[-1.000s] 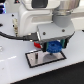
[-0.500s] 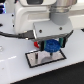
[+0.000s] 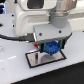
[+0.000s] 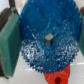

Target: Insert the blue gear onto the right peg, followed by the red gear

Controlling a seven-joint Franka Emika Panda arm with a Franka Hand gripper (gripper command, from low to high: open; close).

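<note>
Pincer [image 3: 50,48] grips blue gear [image 4: 46,40] between its pads, red gear [image 4: 56,78] beneath.

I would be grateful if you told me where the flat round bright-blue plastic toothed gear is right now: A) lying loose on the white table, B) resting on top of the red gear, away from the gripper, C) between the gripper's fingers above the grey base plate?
C: the flat round bright-blue plastic toothed gear sits between the gripper fingers over the grey black-bordered base plate; the wrist view shows green pads flanking it.

Oblique exterior view; close wrist view.
</note>
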